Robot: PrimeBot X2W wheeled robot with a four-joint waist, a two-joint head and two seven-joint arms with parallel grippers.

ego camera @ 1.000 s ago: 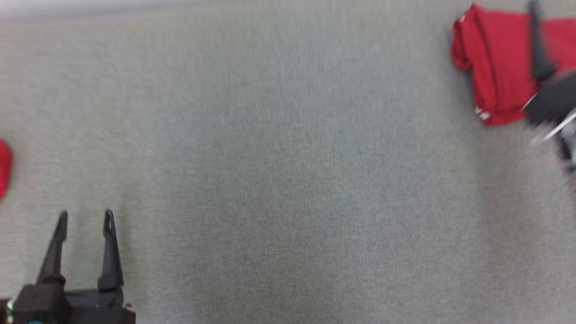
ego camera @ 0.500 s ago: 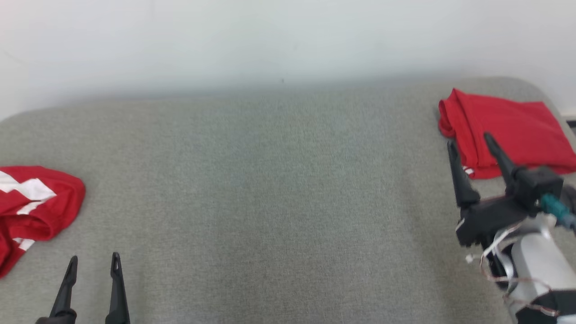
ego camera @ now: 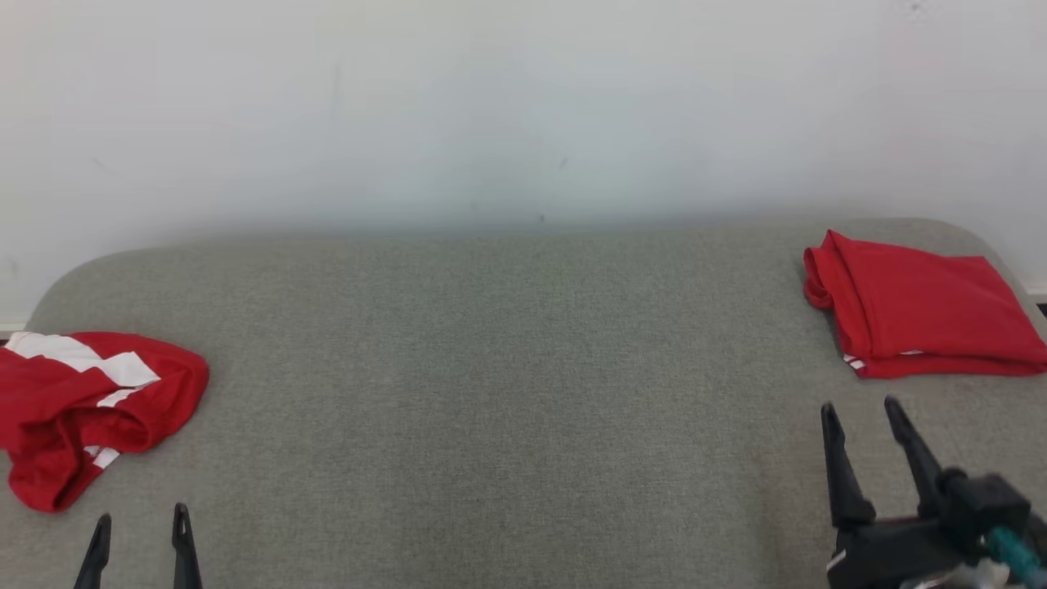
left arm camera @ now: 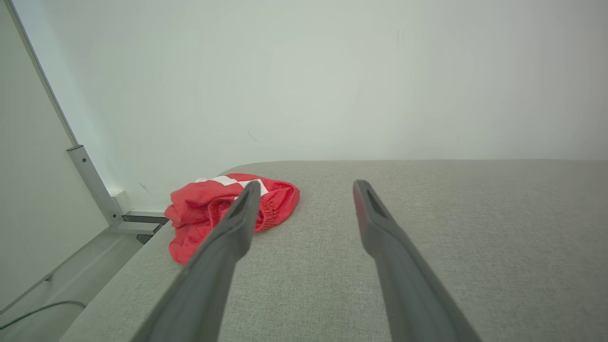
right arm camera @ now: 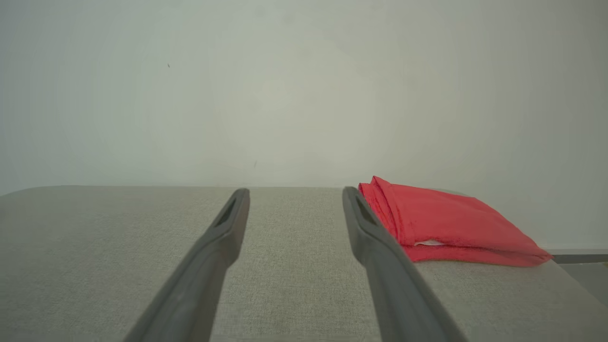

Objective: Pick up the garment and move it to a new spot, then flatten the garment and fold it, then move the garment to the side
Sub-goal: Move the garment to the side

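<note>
I am holding my left pincer [ego camera: 141, 517] and my right pincer [ego camera: 860, 405] spread wide, each gripping nothing. The crumpled garment [ego camera: 90, 409], red with white stripes, is lying ahead of the left pincer and slightly to its left, near the left end of the grey padded surface [ego camera: 507, 393]. It is bunched up, showing no clear long axis, and my left arm is sitting far nearer to it. A folded red garment [ego camera: 924, 307] is resting at the far right corner, ahead of the right pincer. A pale wall [ego camera: 523, 106] is standing behind.
</note>
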